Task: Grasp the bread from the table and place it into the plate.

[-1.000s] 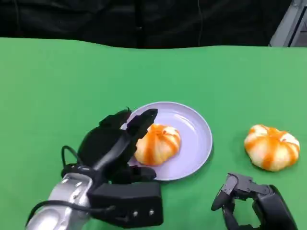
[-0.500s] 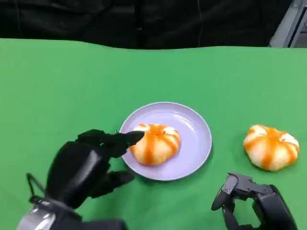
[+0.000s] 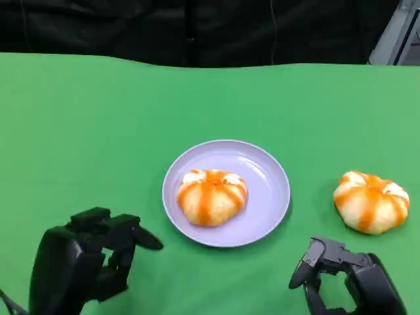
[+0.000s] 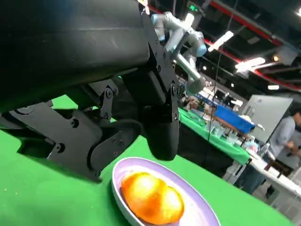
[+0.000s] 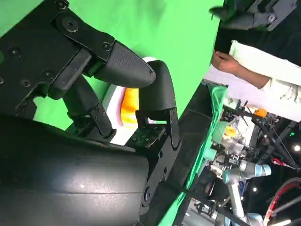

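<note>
Nearest to the robot, the left robot hand (image 3: 85, 259) hangs low over the green worktop (image 3: 85, 131) with its fingers nearly closed and nothing in them, and the right robot hand (image 3: 341, 275) sits at the near right with its fingers curled in, also holding nothing. A little further out, one orange-striped bread (image 3: 211, 195) lies in the middle of the purple plate (image 3: 269, 190), and a second bread (image 3: 371, 201) lies on the worktop to the right of the plate, apart from it. Far behind the worktop, in the wrist views, there is a person in a pale sleeve (image 5: 263, 70).
</note>
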